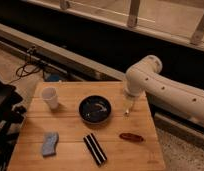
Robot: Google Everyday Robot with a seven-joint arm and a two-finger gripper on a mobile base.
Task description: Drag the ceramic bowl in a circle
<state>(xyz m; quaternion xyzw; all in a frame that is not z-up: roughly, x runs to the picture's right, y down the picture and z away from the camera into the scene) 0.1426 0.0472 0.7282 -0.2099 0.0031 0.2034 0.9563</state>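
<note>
The ceramic bowl (95,109) is round, shallow and glossy black with pale glints inside. It sits near the middle of the wooden table (70,150). My gripper (127,109) hangs from the white arm (160,87) just right of the bowl, pointing down close to the tabletop. It stands a short way off the bowl's right rim, not touching it.
A small white cup (50,97) stands at the table's back left. A blue sponge (49,143) lies at the front left, a black striped bar (95,148) at the front middle, and a brown oblong object (131,136) at the front right. Cables (32,65) lie on the floor behind.
</note>
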